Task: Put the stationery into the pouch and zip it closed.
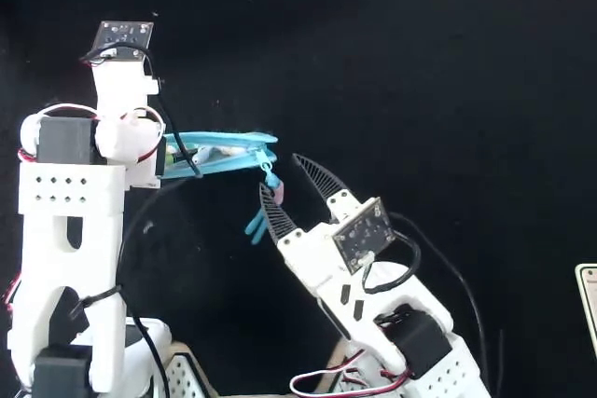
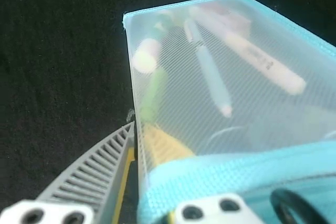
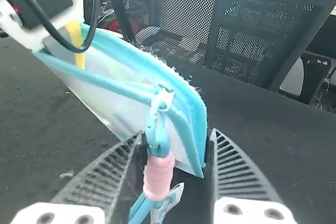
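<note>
Left pincer (image 1: 166, 159) is clamping the pouch (image 1: 229, 152) steady so the open right pincer (image 1: 281, 174), straddling the zip pull (image 3: 157, 148), can draw it closed.

The pouch (image 1: 219, 154), pens (image 2: 210, 77) inside, sits clamped in the left pincer (image 2: 137, 182); its zipper pull (image 3: 157, 145) hangs between the parted fingers of the right pincer (image 3: 177, 135).

Zipper pull (image 3: 157, 174) inside right hand (image 3: 178, 136) gap; left hand (image 1: 164, 159) blocks pouch (image 1: 224, 151) far end.
</note>
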